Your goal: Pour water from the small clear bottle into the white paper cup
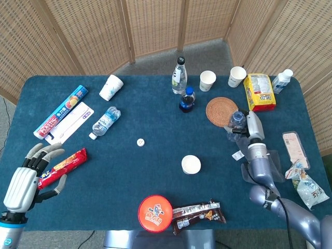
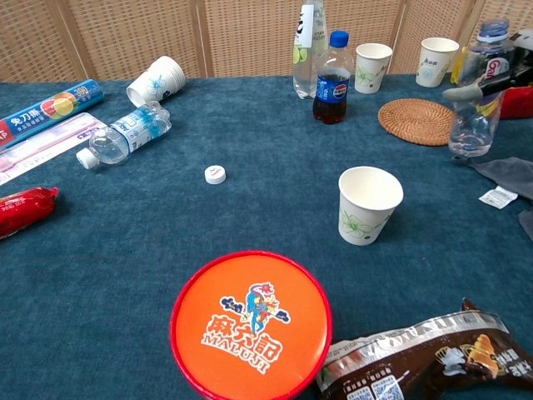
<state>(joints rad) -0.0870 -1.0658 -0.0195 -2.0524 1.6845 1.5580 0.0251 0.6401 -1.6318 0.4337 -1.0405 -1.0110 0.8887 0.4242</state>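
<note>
My right hand (image 1: 252, 130) grips the small clear bottle (image 1: 237, 120) at the table's right side, beside the woven coaster (image 1: 222, 111). In the chest view the bottle (image 2: 475, 93) is held nearly upright, leaning slightly, with a dark finger (image 2: 485, 87) across its middle; it looks almost empty and has its blue cap on. The white paper cup (image 1: 191, 164) stands upright and apart, nearer and to the left of the bottle, and shows in the chest view as the white paper cup (image 2: 369, 204). A white cap (image 1: 140, 141) lies mid-table. My left hand (image 1: 28, 179) is held open in the air at the near left edge.
A cola bottle (image 1: 187, 99) and a tall clear bottle (image 1: 179, 76) stand at the back centre, with paper cups (image 1: 207, 80) beside them. An orange lid (image 2: 251, 321) and a snack wrapper (image 2: 433, 354) lie near the front edge. A water bottle (image 1: 105, 121) lies at the left.
</note>
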